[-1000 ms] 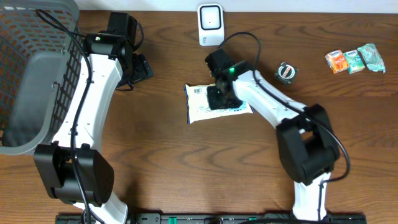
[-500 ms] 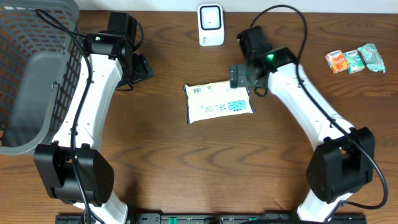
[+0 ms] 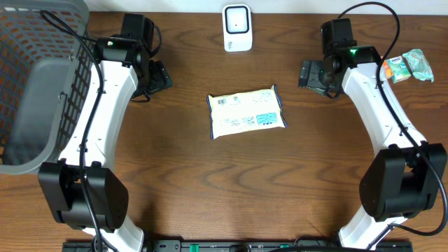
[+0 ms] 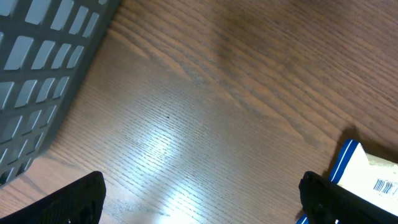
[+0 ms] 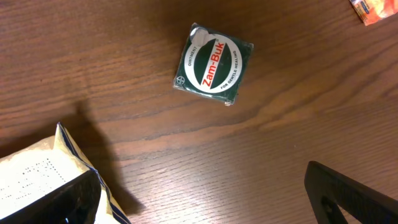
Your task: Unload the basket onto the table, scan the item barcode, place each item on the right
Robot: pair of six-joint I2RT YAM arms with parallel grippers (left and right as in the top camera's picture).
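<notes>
The item, a cream packet with blue edges (image 3: 246,113), lies flat at the table's middle with a barcode (image 3: 224,101) near its left end, facing up. A white scanner (image 3: 237,28) stands at the back edge. My right gripper (image 3: 313,74) hangs open to the packet's right, apart from it. In the right wrist view the packet's end (image 5: 43,180) shows at the lower left, and nothing lies between the gripper's fingers (image 5: 205,199). My left gripper (image 3: 157,77) is open and empty to the packet's left. The packet's corner (image 4: 370,180) is by its right finger.
A grey basket (image 3: 35,77) fills the left side, and its wall (image 4: 43,74) is close to my left gripper (image 4: 202,205). A green Zam-Buk tin (image 5: 213,63) lies ahead of my right gripper. Small snack packs (image 3: 409,64) sit at the far right.
My right gripper has let go of the packet, opened, and swung right and back away from it. The packet stays on the table. The left arm has not moved.
</notes>
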